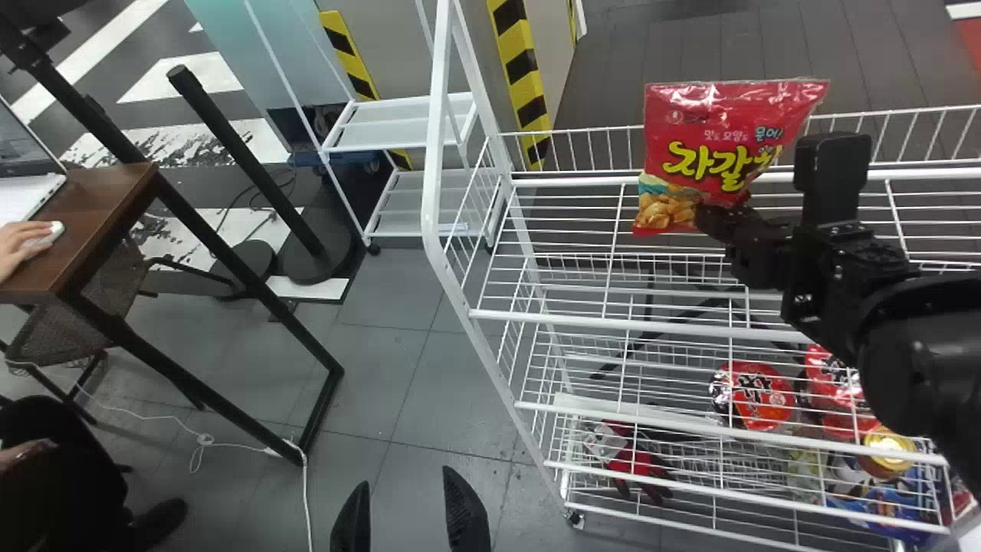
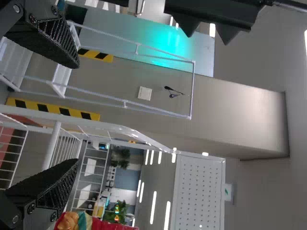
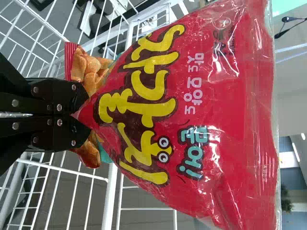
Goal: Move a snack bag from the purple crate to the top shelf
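The right gripper [image 1: 705, 218] pinches the bottom of 1 snack bag [image 1: 713, 130] between its 2 fingers; the left gripper [image 1: 406, 487] has its 2 fingers spread apart. The bag is plump, glossy red with yellow lettering, held upright near the upper part of the white wire rack [image 1: 435, 153]. Beyond the gray tiled floor [image 1: 383, 360] are black-and-yellow stripes [image 1: 521, 57].

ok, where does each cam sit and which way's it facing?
Head: on head, forward and down at the white rack; right arm, left tool show.
Left wrist: on wrist, past the open left tool at a grey wall.
Right wrist: on wrist, along the right tool at the snack bag it grips.
Head and right wrist share bag and rack.
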